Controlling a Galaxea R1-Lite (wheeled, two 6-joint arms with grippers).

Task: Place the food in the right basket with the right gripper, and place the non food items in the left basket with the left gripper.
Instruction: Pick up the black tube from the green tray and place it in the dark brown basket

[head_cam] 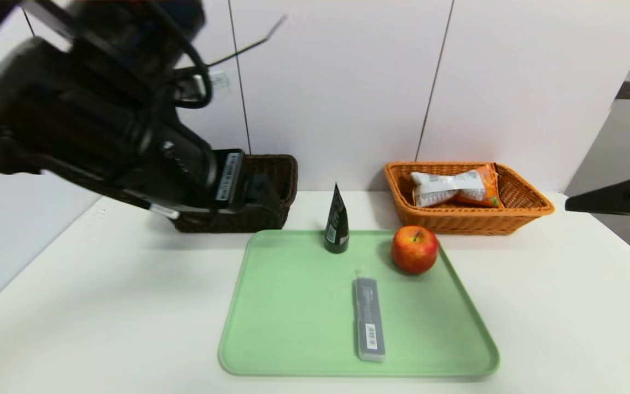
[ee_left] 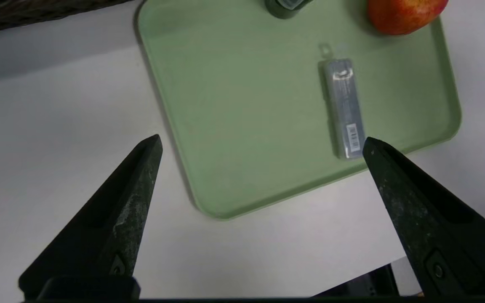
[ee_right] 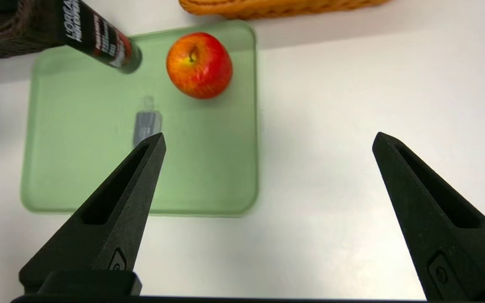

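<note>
Left gripper (ee_left: 262,145) in front of dark brown basket (head_cam: 289,189), claw wide, nothing between fingers. Green tray (head_cam: 293,306) on white table (head_cam: 129,328). Orange-tan basket (head_cam: 473,225) behind tray, snack packet (head_cam: 454,187) inside. Right gripper (ee_right: 270,141) right of tray, claw wide, nothing held. On tray: grey case (head_cam: 368,317) lying flat, black tube (head_cam: 337,227) upright, apple (head_cam: 414,249).
</note>
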